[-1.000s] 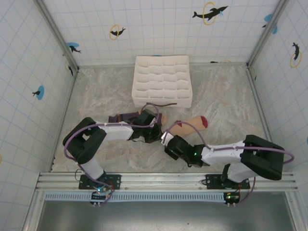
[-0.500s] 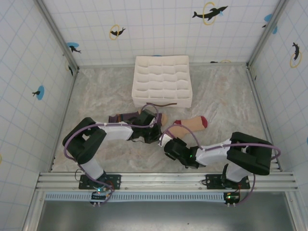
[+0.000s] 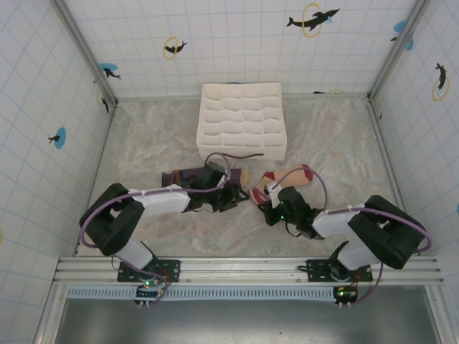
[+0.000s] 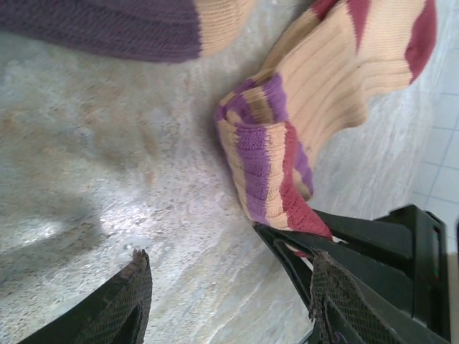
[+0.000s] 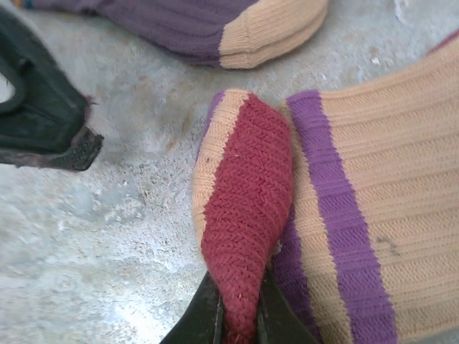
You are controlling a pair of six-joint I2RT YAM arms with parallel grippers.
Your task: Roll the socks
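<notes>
Early days on this one tbh. My right tool [image 5: 237, 315] is pinched tight on the striped cuff end of the beige sock [image 5: 373, 193], center-right of the top view, w/ that end doubled over once. My left tool [image 4: 229, 287] is spread open over bare desk [image 4: 86, 165], holding nothing. Purple sock [image 5: 179, 21] lies flat just left of it, not touching. Imo first fold's begun, the actual rolling of both is left.

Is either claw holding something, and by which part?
The right claw pinches the beige sock by the dark red edge of its cuff. The left claw is open, holding nothing.
</notes>
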